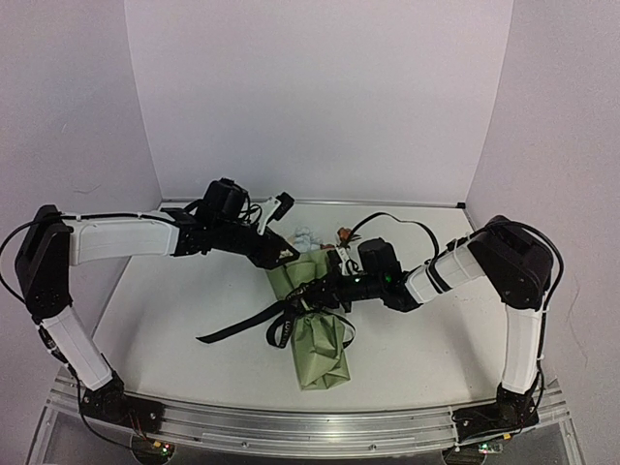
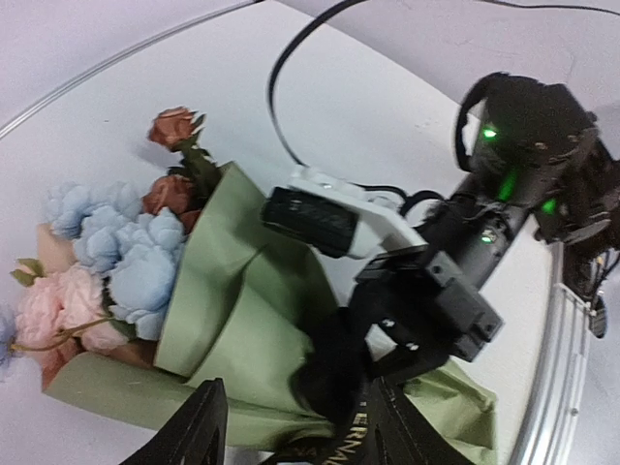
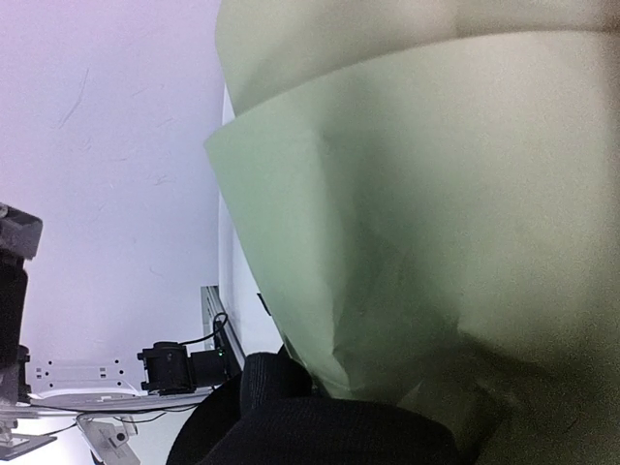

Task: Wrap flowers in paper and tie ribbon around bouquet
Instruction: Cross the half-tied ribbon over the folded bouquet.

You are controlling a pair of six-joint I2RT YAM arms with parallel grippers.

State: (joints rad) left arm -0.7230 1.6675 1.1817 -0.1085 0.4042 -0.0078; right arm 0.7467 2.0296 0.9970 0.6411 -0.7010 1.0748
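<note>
Our right gripper [image 1: 312, 289] is closed at the waist of the bouquet [image 1: 320, 354], in among the black ribbon [image 1: 237, 327]; whether it pinches that ribbon we cannot tell. Our left gripper [image 2: 295, 417] hangs just beyond, jaws apart, with nothing between them. The bouquet lies mid-table, heads far. We judge it light, the paper [image 2: 242, 310] crushable and the ribbon limp and slippery: take the ribbon's loose ends.

Blue, pink, rust flowers [image 2: 136, 262] in green paper [image 2: 242, 291]; ribbon [image 2: 336, 451] below.
</note>
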